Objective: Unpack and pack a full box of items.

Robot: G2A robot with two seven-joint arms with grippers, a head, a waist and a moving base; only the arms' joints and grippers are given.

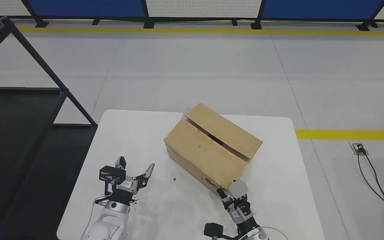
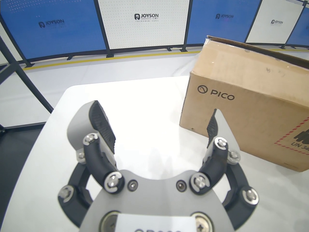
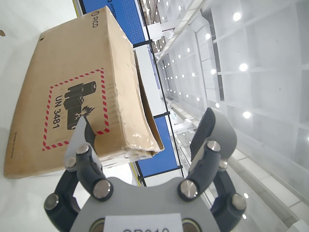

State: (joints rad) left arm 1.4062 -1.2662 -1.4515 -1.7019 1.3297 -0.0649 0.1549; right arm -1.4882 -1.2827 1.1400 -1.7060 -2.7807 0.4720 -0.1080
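A brown cardboard box (image 1: pixel 213 147) lies at an angle in the middle of the white table (image 1: pixel 150 210), its top flaps folded down with a narrow dark gap between them. My left gripper (image 1: pixel 135 169) hovers over the table's front left, open and holding nothing, a short way left of the box (image 2: pixel 243 102). The left wrist view has that gripper (image 2: pixel 158 117) pointing past the box's left end. My right gripper (image 1: pixel 235 191) stands open just in front of the box's near right corner. In the right wrist view the gripper (image 3: pixel 144 124) faces the box (image 3: pixel 77 92) side with the red-bordered label.
A small dark speck (image 1: pixel 174 178) lies on the table between the left gripper and the box. A black metal frame (image 1: pixel 42 90) stands off the table's left side. Blue and white fence panels (image 2: pixel 135 15) line the far floor.
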